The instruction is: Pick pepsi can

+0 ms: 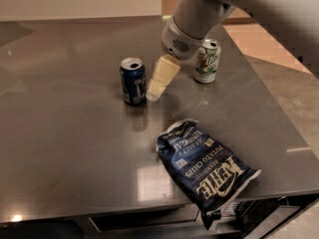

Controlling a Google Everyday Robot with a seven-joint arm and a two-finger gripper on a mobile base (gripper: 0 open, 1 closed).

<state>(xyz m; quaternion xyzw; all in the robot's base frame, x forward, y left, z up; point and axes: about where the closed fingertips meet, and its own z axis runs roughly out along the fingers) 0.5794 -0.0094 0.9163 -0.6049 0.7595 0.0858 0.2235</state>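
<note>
The pepsi can (132,80), dark blue with a silver top, stands upright on the steel table (65,133), left of centre. My gripper (156,85) hangs from the white arm that comes in from the upper right. Its cream fingers point down and left, just right of the can and close to it, a little above the table. It holds nothing.
A white-and-green can (207,60) stands upright behind and right of the gripper. A dark blue chip bag (204,166) lies near the table's front right edge. The table ends at the front and on the right.
</note>
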